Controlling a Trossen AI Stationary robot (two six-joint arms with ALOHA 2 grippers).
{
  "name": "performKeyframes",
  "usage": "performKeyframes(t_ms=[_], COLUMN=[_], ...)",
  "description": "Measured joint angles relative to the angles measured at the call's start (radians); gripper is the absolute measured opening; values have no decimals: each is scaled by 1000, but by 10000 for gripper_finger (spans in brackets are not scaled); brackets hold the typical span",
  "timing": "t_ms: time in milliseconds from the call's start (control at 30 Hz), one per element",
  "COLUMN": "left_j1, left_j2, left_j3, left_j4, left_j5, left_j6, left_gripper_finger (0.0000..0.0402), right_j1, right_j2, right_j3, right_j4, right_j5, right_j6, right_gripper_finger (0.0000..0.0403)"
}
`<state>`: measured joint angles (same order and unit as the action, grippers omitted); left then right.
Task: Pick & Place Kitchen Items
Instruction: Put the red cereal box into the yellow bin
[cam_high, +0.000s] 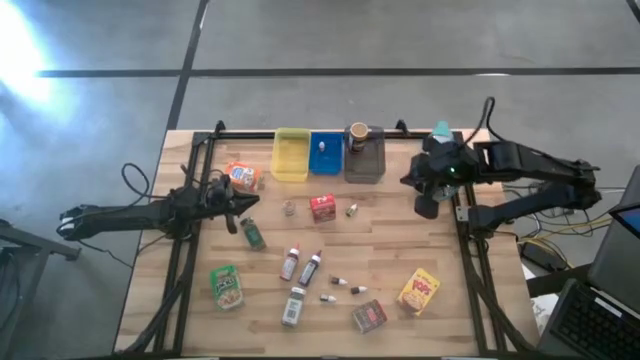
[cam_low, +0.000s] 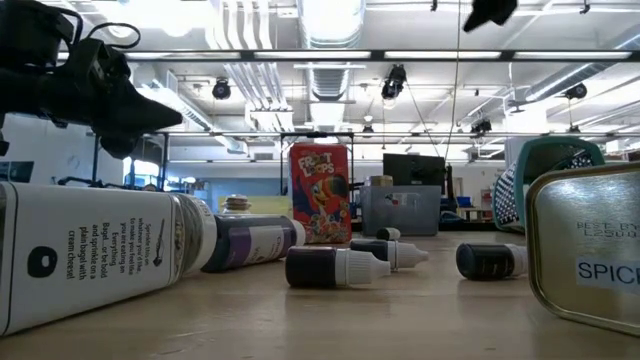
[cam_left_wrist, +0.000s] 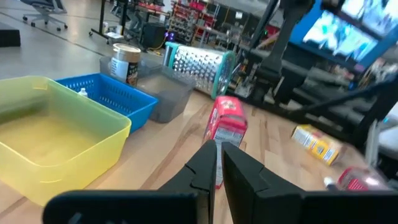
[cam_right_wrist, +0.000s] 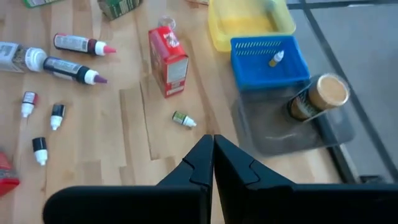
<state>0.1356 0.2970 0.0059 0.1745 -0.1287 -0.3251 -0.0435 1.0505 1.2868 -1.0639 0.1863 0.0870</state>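
Wooden table (cam_high: 390, 250): red box (cam_high: 322, 207) lies between 2 shut, empty claws (cam_high: 233, 212) (cam_high: 427, 208).

I saw a yellow tray (cam_high: 290, 156), a blue tray (cam_high: 325, 153), a grey tray (cam_high: 364, 160), a red box (cam_high: 322, 207) and pale striped wood on the table (cam_high: 400, 235).

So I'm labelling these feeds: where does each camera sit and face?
High: overhead, straight down; both arms, left pincer, right pincer.
Low: tabletop, level across vials.
Left wrist: past shut pincer toward yellow tray.
Right wrist: shut pincer above table.
Shared: red box in both wrist views.
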Motion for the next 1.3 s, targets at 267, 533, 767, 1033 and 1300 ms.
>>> performKeyframes(t_ms=[267, 533, 767, 1033, 1300], left_j1=[0, 0, 0, 0, 0], left_j2=[0, 0, 0, 37, 202], left_j3=[0, 0, 2, 84, 261], left_j4=[94, 181, 200, 192, 132], left_j5=[0, -8, -23, -1, 27], left_j6=[-52, -50, -44, 50, 188], left_gripper_finger=[30, 30, 30, 36, 123], right_j1=[0, 0, 0, -1, -1], right_j2=[-155, -267, -325, -427, -598], right_j3=[-265, -499, -654, -738, -737], right_j4=[115, 333, 484, 536, 527], right_j5=[0, -2, -22, -82, -144], right_j6=[86, 86, 72, -4, -46], right_gripper_finger=[8, 8, 8, 8, 8])
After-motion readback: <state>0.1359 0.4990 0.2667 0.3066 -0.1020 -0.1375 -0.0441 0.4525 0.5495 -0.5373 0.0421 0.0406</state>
